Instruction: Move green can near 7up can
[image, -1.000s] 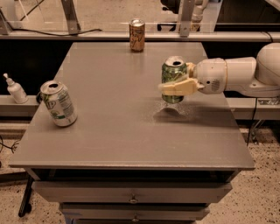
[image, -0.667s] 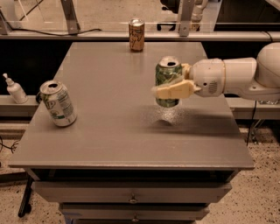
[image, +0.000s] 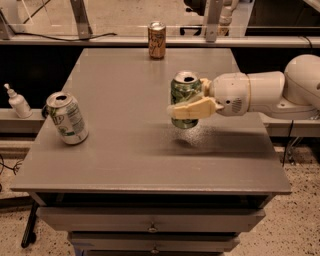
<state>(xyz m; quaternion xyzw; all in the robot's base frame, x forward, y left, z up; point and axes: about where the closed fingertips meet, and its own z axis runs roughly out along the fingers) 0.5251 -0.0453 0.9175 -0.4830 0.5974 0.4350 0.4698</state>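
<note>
- Gripper (image: 181, 103): reaches in from the right above the grey table (image: 125, 165); cream fingers (image: 192, 108) clasped around the green can (image: 186, 90).
- Green can: upright between the fingers, raised off the tabletop, with its shadow beneath it.
- 7up can (image: 67, 118): well left of the fingers, on the table, appears to lean.
- Brown-gold can (image: 157, 40): beyond the fingers, upright at the far edge.
- Pump bottle (image: 17, 102): far left of the fingers, off the table.
</note>
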